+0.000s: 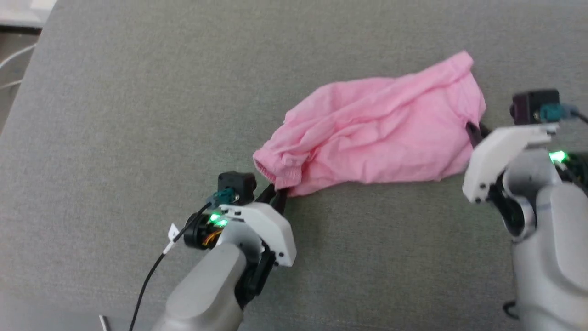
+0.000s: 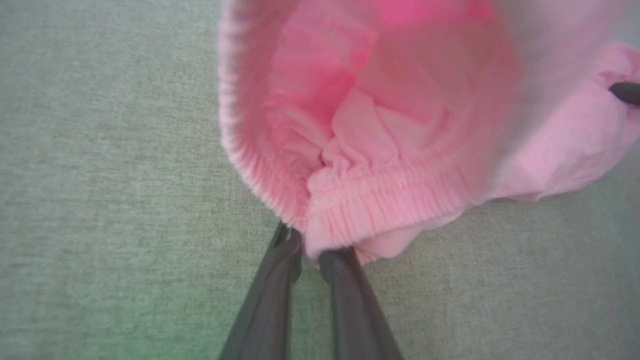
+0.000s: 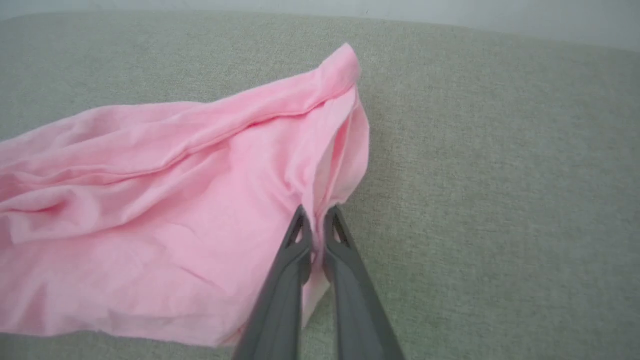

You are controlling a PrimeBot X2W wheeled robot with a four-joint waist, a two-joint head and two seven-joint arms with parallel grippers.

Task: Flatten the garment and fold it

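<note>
Head view: garment (image 1: 376, 133) lies crumpled on the grey surface (image 1: 115, 115), left gripper (image 1: 277, 193) pinched shut on its waistband (image 1: 275, 168), right gripper (image 1: 473, 131) clamped on the opposite hem (image 1: 477, 112). Flattening stage, I reckon; next up needs an even outward pull.

Grey woven surface (image 1: 138, 115), with white cables (image 1: 18, 54) beyond its left edge.

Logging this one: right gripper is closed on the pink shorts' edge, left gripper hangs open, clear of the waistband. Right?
Not quite. The left gripper is shut on the gathered waistband of the shorts, as the left wrist view shows. The right gripper is closed on their edge, as stated.
</note>
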